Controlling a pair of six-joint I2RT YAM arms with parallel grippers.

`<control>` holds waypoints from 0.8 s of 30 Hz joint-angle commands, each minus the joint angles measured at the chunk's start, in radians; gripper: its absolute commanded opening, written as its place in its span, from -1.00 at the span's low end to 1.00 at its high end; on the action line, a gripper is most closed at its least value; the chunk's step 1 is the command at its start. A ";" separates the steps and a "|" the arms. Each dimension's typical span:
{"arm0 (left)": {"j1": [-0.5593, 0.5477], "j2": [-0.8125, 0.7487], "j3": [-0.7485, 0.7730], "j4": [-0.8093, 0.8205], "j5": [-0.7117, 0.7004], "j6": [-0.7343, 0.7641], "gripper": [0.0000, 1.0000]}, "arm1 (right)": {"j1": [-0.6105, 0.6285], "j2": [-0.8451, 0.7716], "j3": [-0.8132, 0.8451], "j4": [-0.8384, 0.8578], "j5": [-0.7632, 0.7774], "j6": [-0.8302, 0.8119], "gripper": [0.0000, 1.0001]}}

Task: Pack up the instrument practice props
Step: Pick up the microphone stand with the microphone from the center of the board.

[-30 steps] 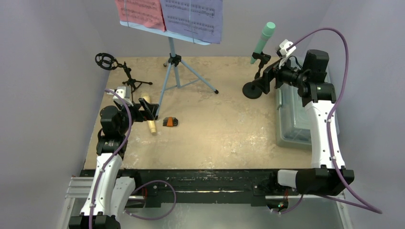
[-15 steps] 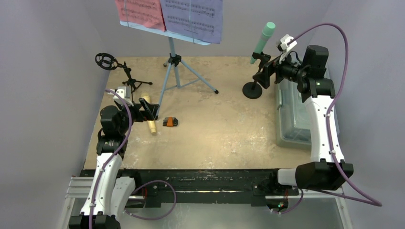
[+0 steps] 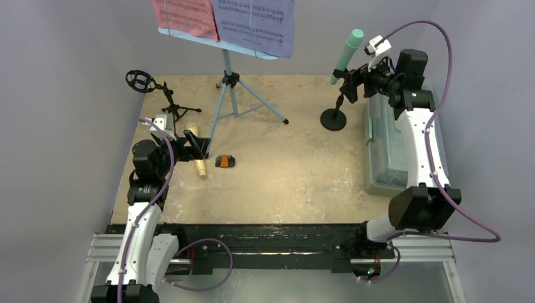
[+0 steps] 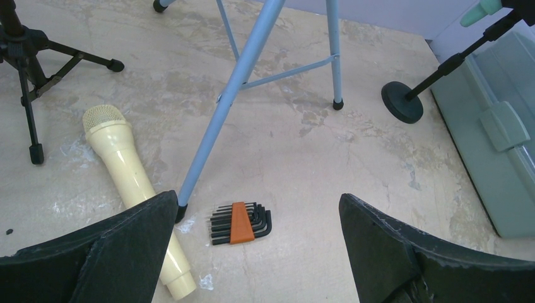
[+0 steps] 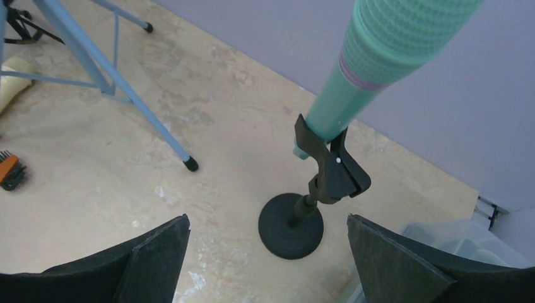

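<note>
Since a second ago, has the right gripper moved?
Yes. The right gripper shifted from beside the round stand base, which stayed put, toward the green microphone.

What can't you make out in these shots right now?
Pages: top view, upper edges cut off by the frame; notes too small to read.
Tub contents: top view, right arm overlaps it; walls cloudy.
Mint mic head: right wrist view, cut off by the top edge.
Yellow mic: left wrist view, lower body partly behind left pincer.
</note>
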 commanded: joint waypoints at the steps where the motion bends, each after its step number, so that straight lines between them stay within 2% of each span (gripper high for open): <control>1: -0.004 -0.002 0.018 0.034 0.013 -0.010 1.00 | -0.051 0.032 0.020 0.033 -0.004 -0.015 0.98; 4: -0.004 -0.002 0.017 0.035 0.015 -0.010 1.00 | -0.091 0.009 -0.124 0.170 -0.112 0.018 0.98; 7: -0.004 0.005 0.016 0.042 0.023 -0.014 1.00 | -0.092 -0.041 -0.368 0.466 -0.157 0.086 0.98; 10: -0.004 0.010 0.017 0.041 0.025 -0.015 1.00 | -0.092 -0.048 -0.499 0.737 -0.162 0.140 0.97; 17: -0.002 0.017 0.018 0.037 0.023 -0.013 0.99 | -0.089 0.105 -0.516 1.002 -0.063 0.273 0.86; 21: -0.002 0.021 0.018 0.038 0.026 -0.013 0.99 | -0.082 0.157 -0.551 1.182 -0.055 0.310 0.77; 24: -0.001 0.025 0.018 0.038 0.027 -0.014 0.99 | -0.068 0.194 -0.544 1.243 -0.056 0.316 0.66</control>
